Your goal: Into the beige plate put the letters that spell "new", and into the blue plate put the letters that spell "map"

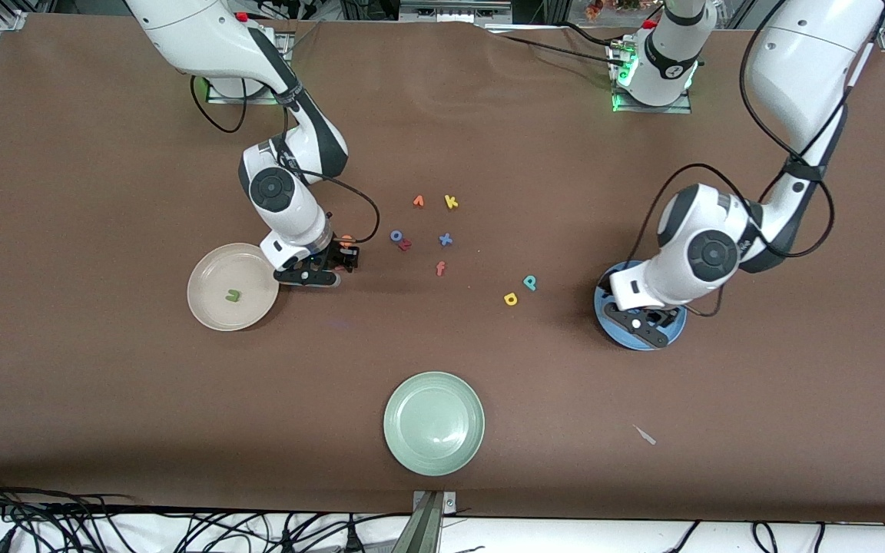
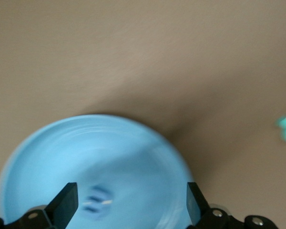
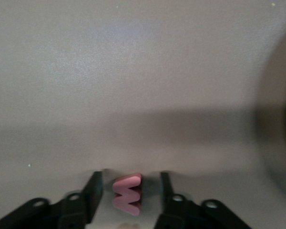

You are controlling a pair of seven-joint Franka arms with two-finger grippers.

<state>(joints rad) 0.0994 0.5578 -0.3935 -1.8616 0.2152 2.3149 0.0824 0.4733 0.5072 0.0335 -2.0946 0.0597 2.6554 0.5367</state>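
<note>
The beige plate (image 1: 212, 276) lies toward the right arm's end of the table, with the olive n (image 1: 233, 295) in it. My right gripper (image 1: 339, 263) (image 3: 130, 177) is low at the table beside that plate. It is open, and the salmon w (image 3: 127, 193) lies between its fingers with a gap on each side. The orange e (image 1: 346, 241) lies right by it. My left gripper (image 1: 646, 322) (image 2: 128, 200) hangs open over the blue plate (image 1: 618, 332) (image 2: 62, 152). The blue m (image 2: 97, 202) lies in that plate. The yellow a (image 1: 510, 299) and teal p (image 1: 529, 283) lie on the table between the plates.
A pale green plate (image 1: 433, 423) sits near the table's front edge. Loose letters lie mid-table: yellow k (image 1: 451, 201), an orange letter (image 1: 418, 201), a blue ring letter (image 1: 396, 236), red z (image 1: 406, 245), blue x (image 1: 445, 240) and salmon f (image 1: 440, 268).
</note>
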